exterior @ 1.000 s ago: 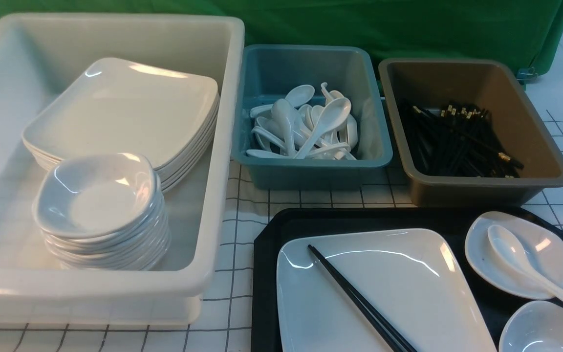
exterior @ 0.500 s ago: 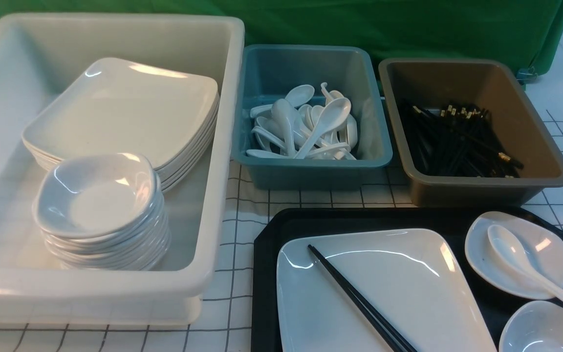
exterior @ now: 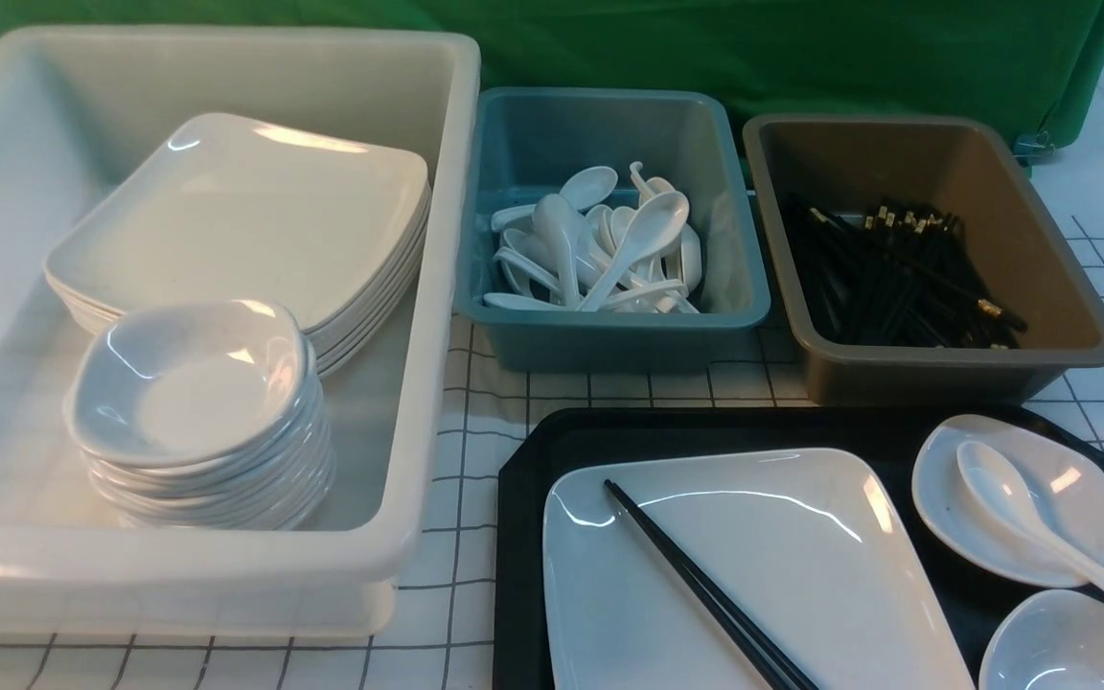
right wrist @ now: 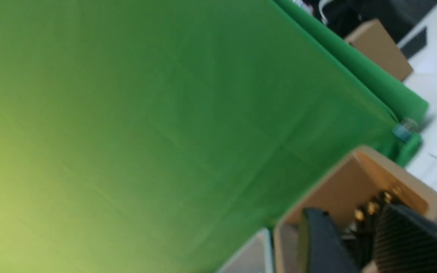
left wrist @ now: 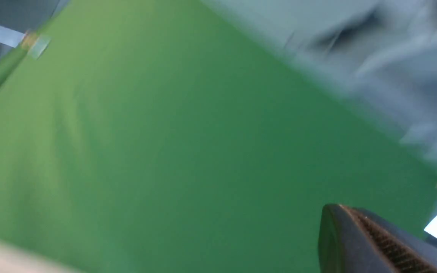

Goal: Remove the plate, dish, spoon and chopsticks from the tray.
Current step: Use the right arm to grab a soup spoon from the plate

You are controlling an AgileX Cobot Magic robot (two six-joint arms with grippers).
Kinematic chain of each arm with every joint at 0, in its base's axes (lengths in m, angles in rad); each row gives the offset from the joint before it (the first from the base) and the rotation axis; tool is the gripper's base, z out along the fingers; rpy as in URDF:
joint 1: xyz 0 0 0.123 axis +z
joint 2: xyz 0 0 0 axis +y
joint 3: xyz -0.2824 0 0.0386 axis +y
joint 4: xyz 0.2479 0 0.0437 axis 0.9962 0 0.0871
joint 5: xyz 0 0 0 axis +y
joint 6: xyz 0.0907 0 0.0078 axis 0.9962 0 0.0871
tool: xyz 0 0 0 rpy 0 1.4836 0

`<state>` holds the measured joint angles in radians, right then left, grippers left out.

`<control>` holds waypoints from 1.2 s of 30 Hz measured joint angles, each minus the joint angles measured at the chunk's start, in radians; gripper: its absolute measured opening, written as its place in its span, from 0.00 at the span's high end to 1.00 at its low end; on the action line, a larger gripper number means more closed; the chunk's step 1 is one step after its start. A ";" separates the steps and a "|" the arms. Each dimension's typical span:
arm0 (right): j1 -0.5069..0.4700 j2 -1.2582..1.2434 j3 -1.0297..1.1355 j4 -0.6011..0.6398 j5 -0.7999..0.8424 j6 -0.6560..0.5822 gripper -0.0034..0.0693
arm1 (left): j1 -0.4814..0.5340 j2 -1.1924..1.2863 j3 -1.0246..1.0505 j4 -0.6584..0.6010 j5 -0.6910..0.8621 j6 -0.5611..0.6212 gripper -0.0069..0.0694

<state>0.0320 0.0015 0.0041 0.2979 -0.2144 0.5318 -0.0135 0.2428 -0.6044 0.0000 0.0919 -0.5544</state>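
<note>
The black tray (exterior: 705, 431) sits at 5 o'clock in the front view, on a checked cloth (exterior: 475, 402). The white plate (exterior: 801, 556) lies on it, and the chopsticks (exterior: 696, 585) lie across the plate, running from 11 to 5 o'clock. At 3 o'clock from the plate a small dish (exterior: 1069, 489) holds the spoon (exterior: 998, 484), its handle pointing to 4 o'clock, over a second dish (exterior: 1055, 656). The right gripper (right wrist: 351, 216) has its fingers apart and empty. Of the left gripper (left wrist: 355, 235) only one finger shows, but it is closed.
</note>
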 joint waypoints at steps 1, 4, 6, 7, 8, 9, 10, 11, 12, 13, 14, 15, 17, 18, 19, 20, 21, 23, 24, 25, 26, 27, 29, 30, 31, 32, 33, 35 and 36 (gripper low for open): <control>0.009 0.000 -0.016 -0.018 0.022 0.001 0.64 | 0.000 0.058 -0.061 0.000 0.091 0.030 0.90; 0.074 0.049 -0.180 -0.121 0.207 -0.046 0.75 | 0.000 0.255 -0.210 -0.052 0.429 0.249 0.90; 0.110 0.100 -0.265 -0.142 0.325 -0.114 0.82 | 0.000 0.341 -0.248 -0.098 0.564 0.342 0.90; 0.153 0.176 -0.360 -0.155 0.431 -0.201 0.89 | 0.000 0.426 -0.270 -0.165 0.652 0.413 0.90; 0.175 0.220 -0.406 -0.159 0.506 -0.238 0.92 | 0.000 0.484 -0.278 -0.213 0.699 0.456 0.90; 0.206 0.305 -0.481 -0.162 0.595 -0.290 0.94 | 0.000 0.560 -0.279 -0.274 0.731 0.518 0.90; 0.211 0.305 -0.481 -0.162 0.610 -0.290 0.94 | 0.000 0.571 -0.279 -0.285 0.735 0.530 0.90; 0.242 0.408 -0.549 -0.166 0.714 -0.341 0.95 | 0.000 0.632 -0.279 -0.348 0.756 0.604 0.90; 0.257 0.461 -0.595 -0.169 0.772 -0.373 0.95 | 0.000 0.679 -0.279 -0.397 0.768 0.662 0.90; 0.281 0.542 -0.645 -0.182 0.869 -0.432 0.95 | 0.000 0.729 -0.279 -0.455 0.777 0.730 0.90; 0.292 0.608 -0.678 -0.194 0.919 -0.482 0.95 | 0.000 0.765 -0.279 -0.483 0.780 0.762 0.90; 0.300 0.672 -0.716 -0.214 0.980 -0.519 0.95 | 0.000 0.796 -0.281 -0.514 0.786 0.795 0.90; 0.303 0.792 -0.792 -0.264 1.089 -0.563 0.95 | -0.014 0.846 -0.286 -0.553 0.795 0.833 0.91; 0.303 0.835 -0.828 -0.291 1.127 -0.574 0.95 | -0.029 0.862 -0.287 -0.559 0.795 0.843 0.92; 0.302 0.888 -0.861 -0.316 1.170 -0.590 0.95 | -0.056 0.877 -0.288 -0.562 0.794 0.846 0.92; 0.301 0.899 -0.861 -0.316 1.178 -0.593 0.95 | -0.062 0.880 -0.288 -0.562 0.794 0.846 0.92; 0.291 0.979 -0.913 -0.348 1.232 -0.622 0.95 | -0.129 0.898 -0.288 -0.562 0.789 0.847 0.92; 0.269 1.067 -0.954 -0.358 1.259 -0.656 0.95 | -0.227 0.912 -0.288 -0.548 0.779 0.830 0.92; 0.247 1.125 -0.974 -0.359 1.269 -0.675 0.95 | -0.287 0.918 -0.288 -0.535 0.771 0.805 0.92; 0.226 1.170 -0.994 -0.360 1.274 -0.689 0.95 | -0.347 0.925 -0.288 -0.525 0.768 0.783 0.92; 0.208 1.205 -1.014 -0.361 1.277 -0.695 0.95 | -0.406 0.928 -0.288 -0.523 0.767 0.767 0.92; 0.184 1.248 -1.034 -0.361 1.278 -0.701 0.94 | -0.462 0.933 -0.289 -0.522 0.767 0.754 0.92; 0.137 1.319 -1.071 -0.359 1.278 -0.723 0.92 | -0.554 0.940 -0.292 -0.522 0.770 0.744 0.92; 0.117 1.364 -1.094 -0.356 1.277 -0.753 0.90 | -0.596 0.943 -0.297 -0.522 0.772 0.738 0.92; 0.104 1.386 -1.105 -0.355 1.277 -0.773 0.87 | -0.624 0.944 -0.303 -0.522 0.772 0.737 0.92; 0.095 1.422 -1.121 -0.355 1.277 -0.808 0.84 | -0.652 0.945 -0.308 -0.521 0.773 0.735 0.92; 0.091 1.435 -1.128 -0.355 1.277 -0.822 0.83 | -0.661 0.946 -0.310 -0.521 0.773 0.735 0.92; 0.080 1.517 -1.157 -0.355 1.284 -0.884 0.68 | -0.693 0.946 -0.325 -0.519 0.772 0.734 0.92; 0.079 1.523 -1.159 -0.354 1.285 -0.886 0.68 | -0.695 0.946 -0.325 -0.519 0.772 0.734 0.92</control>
<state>0.1111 1.5244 -1.1546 -0.0561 1.0702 -0.3547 -0.7080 1.1888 -0.9291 -0.5188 0.8640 0.1793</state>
